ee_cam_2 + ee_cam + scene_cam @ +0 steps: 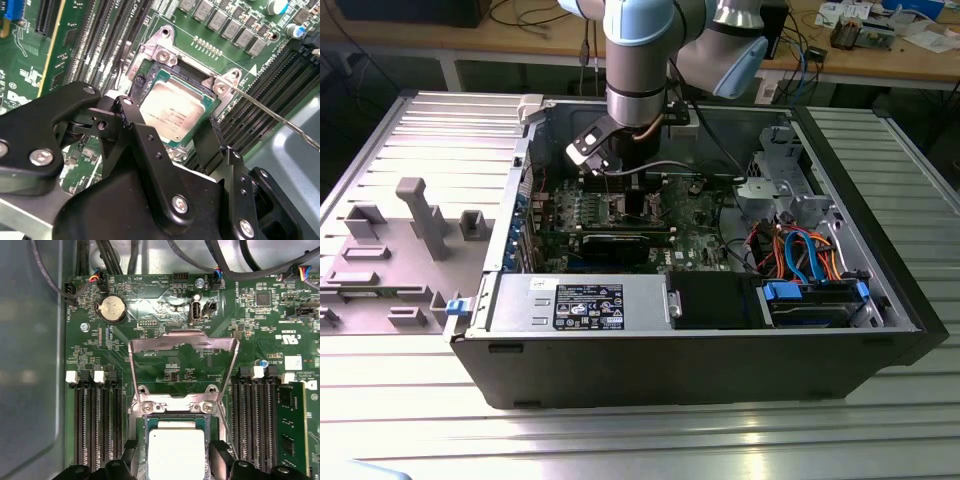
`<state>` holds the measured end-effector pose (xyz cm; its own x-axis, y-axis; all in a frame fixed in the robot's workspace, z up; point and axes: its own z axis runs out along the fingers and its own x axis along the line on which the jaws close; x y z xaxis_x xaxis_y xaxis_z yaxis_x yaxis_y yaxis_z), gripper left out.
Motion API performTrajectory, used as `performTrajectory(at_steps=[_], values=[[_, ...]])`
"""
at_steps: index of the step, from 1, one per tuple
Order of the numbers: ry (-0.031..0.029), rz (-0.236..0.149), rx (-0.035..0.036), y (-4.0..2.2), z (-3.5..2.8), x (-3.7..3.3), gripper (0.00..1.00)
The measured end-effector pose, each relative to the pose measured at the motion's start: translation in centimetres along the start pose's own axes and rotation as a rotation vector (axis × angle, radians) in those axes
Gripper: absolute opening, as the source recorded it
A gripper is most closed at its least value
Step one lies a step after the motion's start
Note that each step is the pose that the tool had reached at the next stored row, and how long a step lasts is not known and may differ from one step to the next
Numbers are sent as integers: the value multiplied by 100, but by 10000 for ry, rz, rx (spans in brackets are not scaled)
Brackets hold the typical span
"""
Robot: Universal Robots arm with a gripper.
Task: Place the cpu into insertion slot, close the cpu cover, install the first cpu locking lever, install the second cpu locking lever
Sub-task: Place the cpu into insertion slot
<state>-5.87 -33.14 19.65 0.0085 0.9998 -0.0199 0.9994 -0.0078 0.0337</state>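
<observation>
In the first wrist view the picture's edge cuts off the pincer (175,450) and part of the cpu (176,462). Whether it touches the cpu cannot be told. In the second wrist view its black links hide one cpu corner.

**Arm down, fingers spread**

We hold our arm (638,60) upright, its wrist pointing straight down near the far wall of the open case (670,375). Our gripper (628,170) hangs low inside. In both wrist views its two black fingers (145,145) (134,464) stand parted wide, gripping nothing.
</observation>
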Motion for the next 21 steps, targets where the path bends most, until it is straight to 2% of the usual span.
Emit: performTrajectory(at_steps=[5,6,10,13,21], values=[[-6,0,1,0,-1,-2,66],[-6,0,1,1,-1,-2,59],[-6,0,2,1,-1,-2,59],[-5,0,2,1,-1,-2,55],[-6,-12,1,1,0,-28,55]])
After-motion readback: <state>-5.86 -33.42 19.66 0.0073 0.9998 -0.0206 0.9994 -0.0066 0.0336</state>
